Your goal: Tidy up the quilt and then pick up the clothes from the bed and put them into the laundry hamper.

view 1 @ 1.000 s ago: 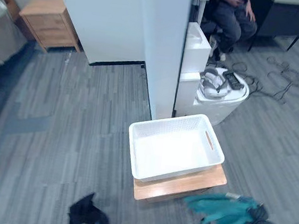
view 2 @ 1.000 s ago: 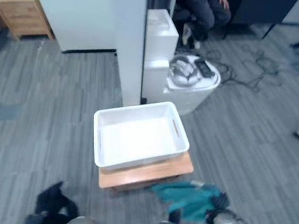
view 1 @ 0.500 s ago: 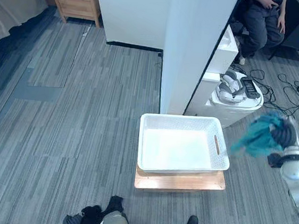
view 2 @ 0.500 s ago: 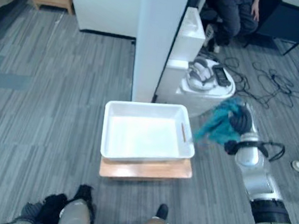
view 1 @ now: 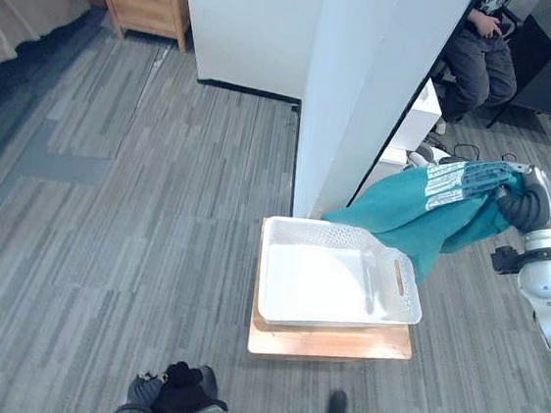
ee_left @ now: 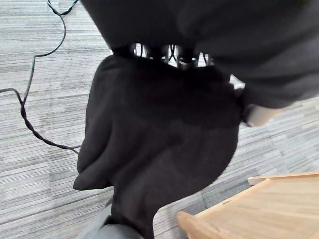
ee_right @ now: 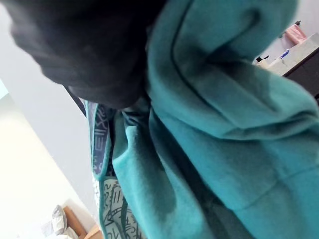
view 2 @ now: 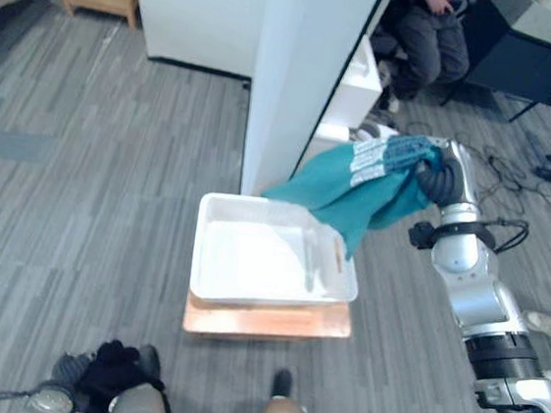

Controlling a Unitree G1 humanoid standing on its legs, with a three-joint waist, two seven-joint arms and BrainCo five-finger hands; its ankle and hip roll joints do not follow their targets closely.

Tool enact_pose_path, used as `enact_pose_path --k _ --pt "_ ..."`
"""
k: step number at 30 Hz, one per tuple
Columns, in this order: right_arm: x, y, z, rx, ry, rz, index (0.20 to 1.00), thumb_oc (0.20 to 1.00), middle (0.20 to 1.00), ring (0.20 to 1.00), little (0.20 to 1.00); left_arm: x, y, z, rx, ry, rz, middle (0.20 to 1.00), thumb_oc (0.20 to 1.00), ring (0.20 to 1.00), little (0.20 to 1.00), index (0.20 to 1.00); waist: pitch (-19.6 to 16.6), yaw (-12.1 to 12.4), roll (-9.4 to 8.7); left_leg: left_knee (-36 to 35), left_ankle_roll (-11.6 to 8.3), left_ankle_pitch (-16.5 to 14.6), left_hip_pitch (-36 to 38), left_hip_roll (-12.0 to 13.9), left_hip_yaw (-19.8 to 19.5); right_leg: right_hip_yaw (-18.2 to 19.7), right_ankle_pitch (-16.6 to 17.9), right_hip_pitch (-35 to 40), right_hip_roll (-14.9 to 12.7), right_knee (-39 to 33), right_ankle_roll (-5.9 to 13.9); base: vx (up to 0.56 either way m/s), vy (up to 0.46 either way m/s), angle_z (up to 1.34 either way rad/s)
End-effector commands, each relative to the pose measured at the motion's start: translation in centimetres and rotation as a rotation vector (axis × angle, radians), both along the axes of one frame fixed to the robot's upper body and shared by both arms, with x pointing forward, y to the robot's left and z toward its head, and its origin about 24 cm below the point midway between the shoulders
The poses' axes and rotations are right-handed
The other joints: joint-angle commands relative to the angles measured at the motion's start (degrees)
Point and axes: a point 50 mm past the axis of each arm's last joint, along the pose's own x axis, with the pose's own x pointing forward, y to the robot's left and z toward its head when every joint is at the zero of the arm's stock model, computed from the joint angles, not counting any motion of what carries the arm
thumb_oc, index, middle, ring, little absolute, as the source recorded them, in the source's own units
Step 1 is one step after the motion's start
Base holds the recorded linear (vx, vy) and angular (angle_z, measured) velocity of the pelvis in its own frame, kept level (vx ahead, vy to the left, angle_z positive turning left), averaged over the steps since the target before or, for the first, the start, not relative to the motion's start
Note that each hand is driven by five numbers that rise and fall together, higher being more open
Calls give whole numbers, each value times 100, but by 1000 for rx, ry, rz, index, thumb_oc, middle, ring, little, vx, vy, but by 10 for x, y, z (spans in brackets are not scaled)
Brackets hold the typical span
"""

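You won't find a readable word, number or sign anywhere here. The teal garment [view 1: 423, 210] carries a pale printed band with a pattern, but you can't make out any letters in it.

the right arm [view 2: 473, 296] at the right edge of the right eye view is silver-grey in rounded segments with black bands, its right hand [view 2: 434, 180] under a dark ribbed cover at the wrist.
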Motion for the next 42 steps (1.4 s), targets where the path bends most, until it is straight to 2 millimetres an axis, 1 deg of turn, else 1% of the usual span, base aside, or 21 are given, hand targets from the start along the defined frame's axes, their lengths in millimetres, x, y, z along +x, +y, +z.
enact_pose_path --k 1,7,11,12,13,14,15,18,20,22,23,24,25,26,32,33,34,37,39,40,42 --pt "10 15 43 -49 -124 84 200 200 200 200 200 26 -7 10 10 -109 -31 200 200 200 200 200 -25 236 398 45 -183 -1006 752 -188 257 -34 -503 -236 -162 785 477 4 -45 3" --pt "27 49 12 -114 25 184 200 200 200 200 200 43 -12 21 -1 -214 -46 200 200 200 200 200 89 361 539 11 -264 -867 583 -152 164 -276 -475 -195 -176 577 410 16 -50 9" --pt "41 56 -40 -218 256 159 200 200 200 200 200 63 -15 38 -1 -317 -101 200 200 200 200 200 172 459 694 11 -334 -773 400 -99 85 -411 -460 -228 -158 443 379 -12 -79 25" --pt "45 56 -71 -237 380 123 200 200 200 200 200 73 -17 47 -1 -378 -117 200 200 200 200 200 221 514 799 11 -375 -738 341 -74 33 -461 -447 -211 -157 351 365 -20 -72 7" --pt "45 56 -71 -237 379 123 200 200 200 200 200 73 -17 47 -1 -379 -116 200 200 200 200 200 209 510 797 11 -373 -727 319 -72 33 -461 -434 -229 -153 343 360 -13 -92 10" --pt "47 56 -97 -249 478 91 200 200 200 200 200 81 -19 56 -10 -434 -127 200 200 200 200 200 222 549 902 11 -417 -699 273 -54 5 -491 -428 -202 -137 237 358 -8 -44 17" --pt "47 57 -97 -249 478 92 200 200 200 200 200 82 -19 56 -10 -434 -127 200 200 200 200 200 211 546 900 11 -415 -687 253 -52 4 -491 -416 -219 -134 230 354 2 -66 22" --pt "41 59 -135 -230 625 56 200 200 200 200 200 83 -18 58 -22 -454 -111 200 200 200 200 200 179 575 1011 11 -446 -663 220 -30 -25 -520 -397 -169 -105 89 345 24 -57 9" --pt "39 60 -144 -240 660 53 200 200 200 200 200 82 -17 57 -25 -447 -111 200 200 200 200 200 171 578 1032 11 -449 -663 232 -29 -28 -522 -401 -142 -98 72 340 34 -48 -1" --pt "27 58 -178 -280 806 12 200 200 200 200 200 81 -19 53 -25 -419 -136 200 200 200 200 200 135 575 1097 11 -480 -649 301 -20 -27 -494 -428 -71 -66 40 311 47 -77 -2" --pt "27 58 -178 -280 806 13 200 200 200 200 200 81 -19 53 -25 -419 -136 200 200 200 200 200 135 575 1096 11 -481 -649 301 -20 -27 -494 -428 -71 -65 40 311 30 -59 0" --pt "24 56 -186 -307 840 -8 410 410 410 410 410 85 -22 56 -30 -433 -151 200 200 200 200 200 137 574 1113 11 -486 -654 324 -20 -28 -496 -438 -43 -59 30 310 15 -34 3" --pt "23 50 -189 -328 857 -38 1000 1000 1000 1000 1000 89 -24 59 -37 -452 -164 200 200 200 200 200 134 562 1126 11 -492 -657 343 -17 -17 -487 -440 -31 -52 17 311 15 -34 5" --pt "23 50 -189 -328 857 -38 1000 1000 1000 1000 1000 89 -24 59 -37 -452 -164 200 200 200 200 200 130 563 1126 11 -492 -657 338 -17 -16 -486 -440 -36 -52 17 310 0 0 0" --pt "23 7 -144 -376 610 -170 1000 1000 1000 1000 1000 121 -24 134 9 -797 -285 200 200 200 200 200 66 234 1124 11 -526 -735 604 61 165 -312 -478 80 -3 -12 334 23 -27 -7" --pt "22 6 -145 -376 611 -171 1000 1000 1000 1000 1000 121 -24 134 8 -796 -286 200 200 200 200 200 50 248 1125 11 -524 -719 586 65 171 -304 -464 57 1 -12 326 48 -15 -17" --pt "9 -13 -132 -397 526 -218 1000 1000 1000 1000 1000 123 -19 158 51 -891 -311 200 200 200 200 200 15 123 1110 11 -526 -769 693 74 212 -271 -503 134 9 -12 343 50 -12 -21" --pt "-20 -48 -113 -433 421 -309 1000 1000 1000 1000 1000 130 -14 194 127 -1029 -347 200 200 200 200 200 -99 -35 1074 11 -531 -826 853 86 273 -229 -539 234 26 -12 355 79 -21 -19" --pt "-32 -58 -109 -433 401 -343 1000 1000 1000 1000 1000 133 -14 206 147 -1078 -351 200 200 200 200 200 -137 -94 1060 11 -533 -849 911 94 296 -215 -552 262 29 -12 357 64 -26 -23" --pt "-55 -74 -106 -418 367 -408 1000 1000 1000 1000 1000 139 -16 233 177 -1196 -359 200 200 200 200 200 -242 -289 1042 11 -529 -907 1051 101 360 -136 -588 318 45 -12 358 75 -35 -25" --pt "-67 -80 -107 -383 364 -441 1000 1000 1000 1000 1000 142 -18 247 176 -1258 -363 200 200 200 200 200 -301 -392 1034 11 -529 -920 1110 113 403 -72 -602 328 59 -12 352 61 -39 -27"
